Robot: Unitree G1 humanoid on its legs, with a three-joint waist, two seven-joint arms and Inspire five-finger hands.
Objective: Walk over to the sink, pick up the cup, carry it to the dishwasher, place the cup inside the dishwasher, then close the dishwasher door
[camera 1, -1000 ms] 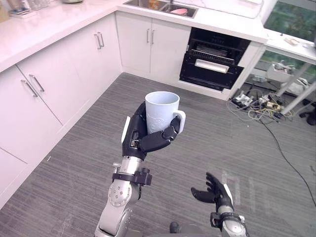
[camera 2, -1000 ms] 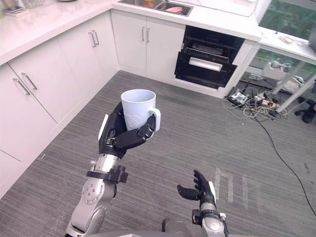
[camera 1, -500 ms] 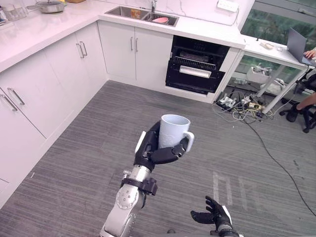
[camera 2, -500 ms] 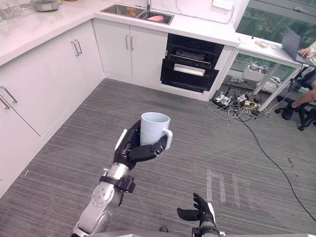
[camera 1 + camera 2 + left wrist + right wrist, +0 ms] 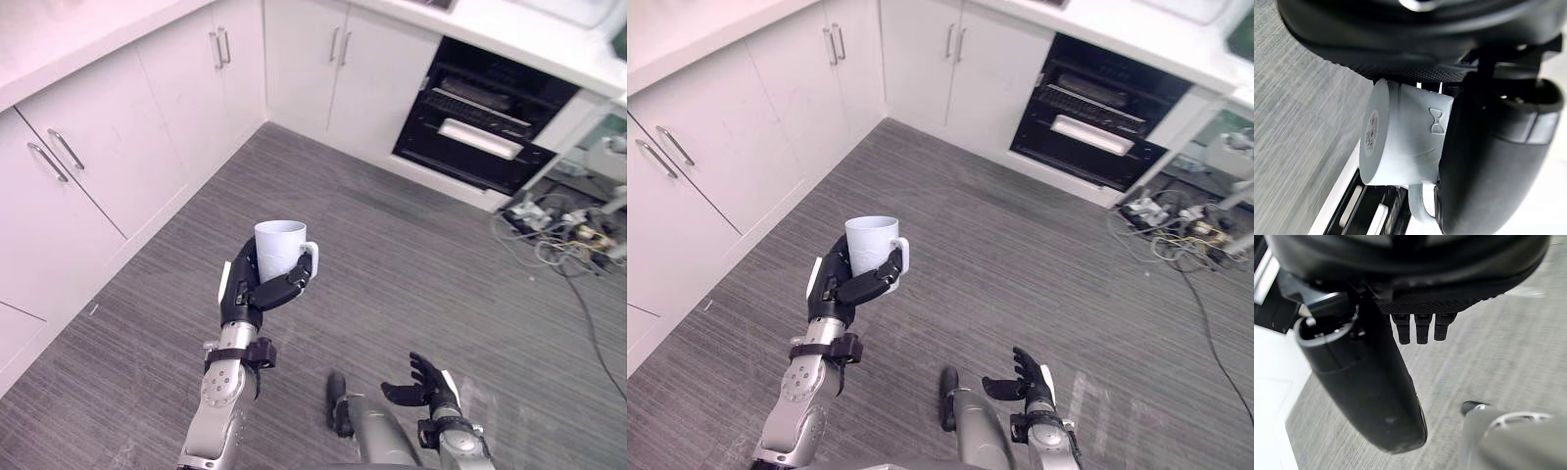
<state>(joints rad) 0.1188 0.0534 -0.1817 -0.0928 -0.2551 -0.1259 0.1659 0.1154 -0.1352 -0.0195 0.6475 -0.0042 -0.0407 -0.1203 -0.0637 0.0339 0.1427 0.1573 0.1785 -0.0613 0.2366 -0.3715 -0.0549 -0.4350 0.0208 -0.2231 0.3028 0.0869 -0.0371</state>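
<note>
The cup (image 5: 279, 250) sits in the left hand (image 5: 257, 289), just left of the middle of the frame and raised well above the grey floor (image 5: 392, 255). The fingers and thumb are clamped round its body. It stands upright with the mouth up, and its handle (image 5: 311, 257) sticks out free on the side toward the right of the frame. In the left wrist view the cup (image 5: 1400, 142) is pressed between the palm and the thumb, so the grip looks firm. Wrapping the body rather than hooking the handle probably makes a steadier carry while walking, and holding it high and out in front leaves it clear of the body.

The right hand (image 5: 423, 384) hangs low at the lower right of the frame, fingers loosely spread and holding nothing. It seems to be left free for the door later.

The dishwasher (image 5: 490, 127) stands in the upper right under the white counter (image 5: 549, 39), with its dark inside and a rack showing, so it is ready to take the cup. White cabinets (image 5: 118, 147) run down the upper left. A tangle of cables (image 5: 558, 220) lies on the floor at the right edge, beside the dishwasher, and looks worth steering clear of.

The carry looks about midway, with open floor left to cross.
</note>
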